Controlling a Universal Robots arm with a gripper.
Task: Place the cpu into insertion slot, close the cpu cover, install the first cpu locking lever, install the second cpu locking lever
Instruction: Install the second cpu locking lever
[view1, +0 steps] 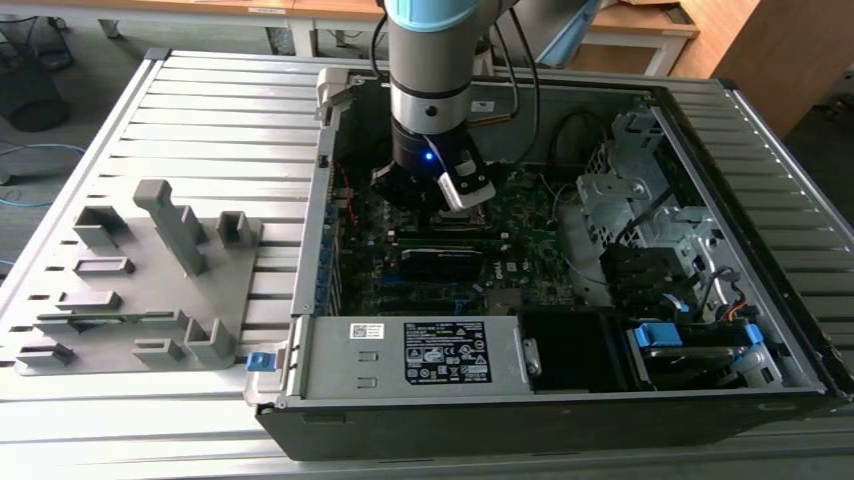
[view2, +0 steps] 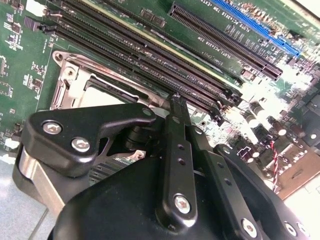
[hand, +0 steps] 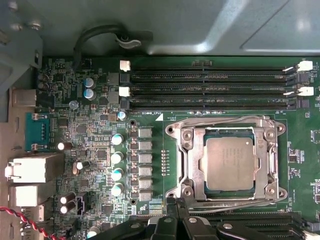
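In the first wrist view the silver-grey cpu (hand: 230, 162) lies flat in the insertion slot (hand: 173, 131). The silvery cpu cover (hand: 192, 165) is folded down around it, and the chip shows through the cover's window. Thin wire locking levers run along two sides of the socket (hand: 220, 120) (hand: 225, 201). My gripper (hand: 177, 202) is shut, its black fingertips at the socket edge by the memory slots, with nothing seen between them. In the second wrist view the gripper (view2: 176, 100) touches down beside the cover (view2: 67, 82). In the exterior view the gripper (view1: 434, 205) hangs low over the motherboard.
Long black memory slots (hand: 210, 90) lie close beside the socket. A row of capacitors (hand: 116, 157) stands on its other side. The white-labelled power supply box (view1: 427, 352) sits at the case front and a drive cage (view1: 627, 190) at the exterior view's right. A grey fixture tray (view1: 134, 280) lies outside the case.
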